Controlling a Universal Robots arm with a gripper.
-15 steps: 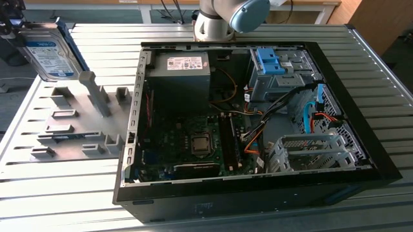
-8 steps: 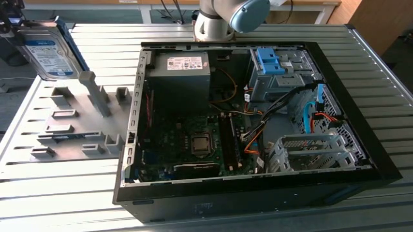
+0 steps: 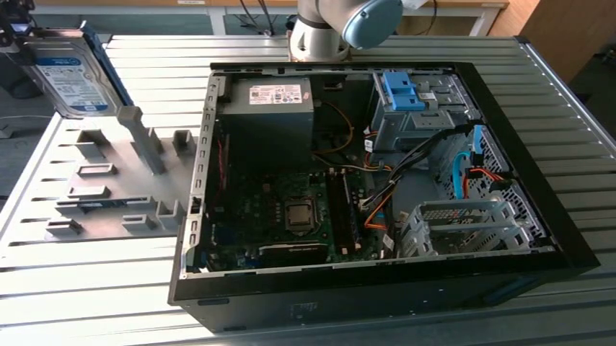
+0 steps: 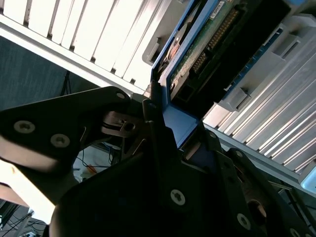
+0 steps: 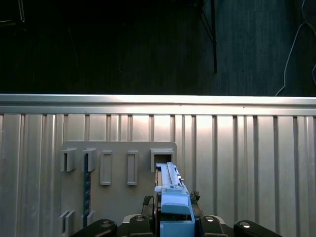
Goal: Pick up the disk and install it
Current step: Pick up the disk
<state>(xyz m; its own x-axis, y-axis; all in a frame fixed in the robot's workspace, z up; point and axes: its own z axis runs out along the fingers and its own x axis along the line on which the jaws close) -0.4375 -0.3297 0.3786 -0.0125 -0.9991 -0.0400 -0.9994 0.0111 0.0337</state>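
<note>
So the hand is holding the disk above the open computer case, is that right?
Not quite: the hand holds the disk above the grey fixture plate, beside the open computer case, as the exterior view shows.

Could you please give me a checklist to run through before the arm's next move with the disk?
1. Gripper shut on the disk by its blue rails: ok.
2. Disk raised off the grey fixture plate: ok, it seems.
3. Computer case lying with its side open: ok.
4. Perforated metal cage inside looks empty: ok.
5. Cables away from that cage: not ok, they run just beside it.
6. Disk square in the grip: cannot tell.
</note>
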